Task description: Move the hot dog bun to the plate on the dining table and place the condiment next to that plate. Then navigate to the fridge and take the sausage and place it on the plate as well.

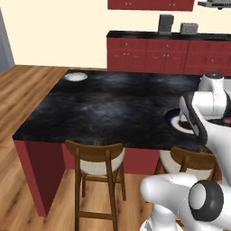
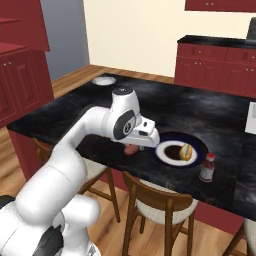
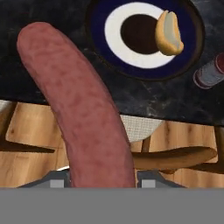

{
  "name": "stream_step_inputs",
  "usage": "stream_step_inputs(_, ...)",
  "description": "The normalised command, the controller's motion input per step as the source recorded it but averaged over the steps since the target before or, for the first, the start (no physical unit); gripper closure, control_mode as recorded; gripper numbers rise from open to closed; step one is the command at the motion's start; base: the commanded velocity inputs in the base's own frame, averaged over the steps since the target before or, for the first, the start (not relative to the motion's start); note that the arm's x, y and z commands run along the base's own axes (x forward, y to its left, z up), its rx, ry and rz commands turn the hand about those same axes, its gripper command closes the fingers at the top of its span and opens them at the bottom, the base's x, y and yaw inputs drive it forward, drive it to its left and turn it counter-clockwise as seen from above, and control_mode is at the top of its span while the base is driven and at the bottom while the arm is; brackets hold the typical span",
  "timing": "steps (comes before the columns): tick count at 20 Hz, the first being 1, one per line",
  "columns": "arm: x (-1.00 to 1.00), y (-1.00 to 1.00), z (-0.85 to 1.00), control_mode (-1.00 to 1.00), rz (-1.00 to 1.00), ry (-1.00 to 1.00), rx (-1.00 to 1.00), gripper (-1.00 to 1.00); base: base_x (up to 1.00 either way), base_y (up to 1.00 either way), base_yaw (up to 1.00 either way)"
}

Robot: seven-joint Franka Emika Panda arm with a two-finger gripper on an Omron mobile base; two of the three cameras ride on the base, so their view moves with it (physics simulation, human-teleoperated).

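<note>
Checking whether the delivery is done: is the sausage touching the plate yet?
Apart. In the hand view the sausage rises from the pincer, and bare table shows between it and the plate.

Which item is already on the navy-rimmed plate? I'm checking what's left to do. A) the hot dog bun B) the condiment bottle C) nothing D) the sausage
A: the hot dog bun lies on the plate, while the sausage is in the hand and the condiment stands beside the plate.
</note>
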Motion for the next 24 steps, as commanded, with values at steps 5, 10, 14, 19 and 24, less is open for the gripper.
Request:
stream_step_inputs(5,1.00,-0.34,-0.82,-1.00,-0.01,0.07,0.00,1.00,0.00,0.00,0.00)
stream_step_inputs(10,0.79,-0.35,-0.73,-1.00,-0.01,0.01,0.00,1.00,0.00,0.00,0.00)
stream_step_inputs(14,0.88,-0.36,-0.50,-1.00,0.00,-0.02,0.00,1.00,0.00,0.00,0.00)
stream_step_inputs(19,0.96,-0.47,-0.28,-1.00,0.00,0.00,0.01,1.00,0.00,0.00,0.00)
stream_step_inputs(24,0.60,-0.39,-0.30,-1.00,0.00,0.03,0.04,1.00,0.00,0.00,0.00)
